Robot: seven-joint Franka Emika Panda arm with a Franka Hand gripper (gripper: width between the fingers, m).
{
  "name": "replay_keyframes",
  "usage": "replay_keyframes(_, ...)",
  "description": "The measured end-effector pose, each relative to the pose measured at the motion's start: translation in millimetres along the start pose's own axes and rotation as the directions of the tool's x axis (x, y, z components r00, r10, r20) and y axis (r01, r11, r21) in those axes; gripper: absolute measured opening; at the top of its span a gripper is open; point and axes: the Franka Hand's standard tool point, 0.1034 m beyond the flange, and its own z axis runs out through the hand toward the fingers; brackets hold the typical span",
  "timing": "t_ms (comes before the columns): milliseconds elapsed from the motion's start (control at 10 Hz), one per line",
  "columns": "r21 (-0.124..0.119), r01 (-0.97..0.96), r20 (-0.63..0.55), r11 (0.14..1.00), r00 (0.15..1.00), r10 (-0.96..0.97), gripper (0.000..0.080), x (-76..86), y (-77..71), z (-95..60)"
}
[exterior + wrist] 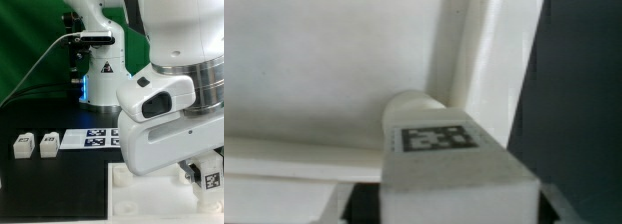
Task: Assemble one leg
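Note:
My gripper (205,172) is shut on a leg (211,180), a small white block with a black-and-white tag, and holds it low over the white square base (135,192) at the exterior view's lower right. In the wrist view the leg (438,150) fills the middle between my dark fingers (359,205), with the gripper (446,208) clamped on its sides. Its rounded end points at the base's surface (313,70) near a raised edge. Whether the end touches the base is hidden. Two more legs (22,146) (47,145) lie on the black table at the exterior view's left.
The marker board (90,138) lies flat on the table between the loose legs and my arm. The arm's white pedestal (103,75) stands at the back, with a black cable running off to the left. Dark table (580,90) shows beside the base.

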Motion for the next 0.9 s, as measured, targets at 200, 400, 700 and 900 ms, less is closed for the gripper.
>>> replay_keyframes(200, 0.016, -0.332, -0.035, 0.943, 0.942, 0.333, 0.0298, 3.6, 2.2, 1.3)
replay_keyframes(400, 0.033, -0.636, -0.040, 0.771, 0.770, 0.637, 0.0298, 4.6, 3.0, 1.6)
replay_keyframes(700, 0.062, -0.870, -0.009, 0.489, 0.490, 0.872, 0.0298, 4.6, 2.9, 1.5)
replay_keyframes(900, 0.068, -0.942, 0.003, 0.327, 0.328, 0.945, 0.0298, 4.6, 1.8, 2.5)
